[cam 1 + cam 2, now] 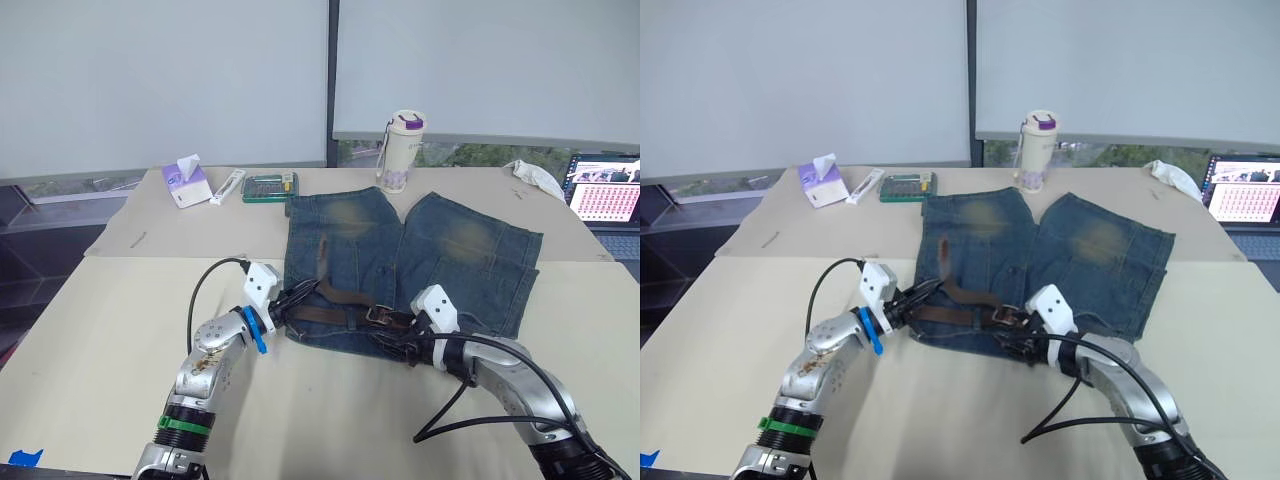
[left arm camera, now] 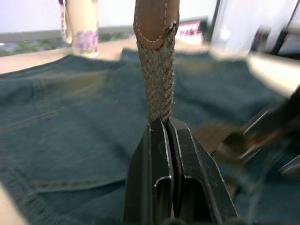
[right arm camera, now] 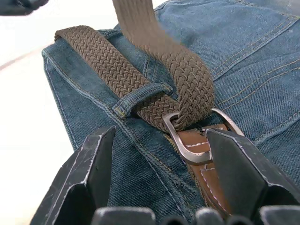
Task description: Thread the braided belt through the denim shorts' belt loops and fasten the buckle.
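On the tabletop [image 1: 110, 310], the denim shorts [image 1: 450, 250] lie flat toward the far edge, with the waistband facing the near edge. The braided belt [image 1: 325, 312] runs along that waistband, passes under one of the belt loops [image 3: 140, 96] and goes through the buckle [image 3: 187, 136], which sits near the middle of the waistband. The left claw [image 1: 283, 306] is clenched on the belt's free end, holding it up off the denim. The right claw [image 3: 159, 159] is released, its fingers spread on either side of the buckle. To fasten well, the right claw probably needs to pin the buckle frame down while the left draws the strap steadily, low and in line with the waistband, so the denim does not bunch or lift.
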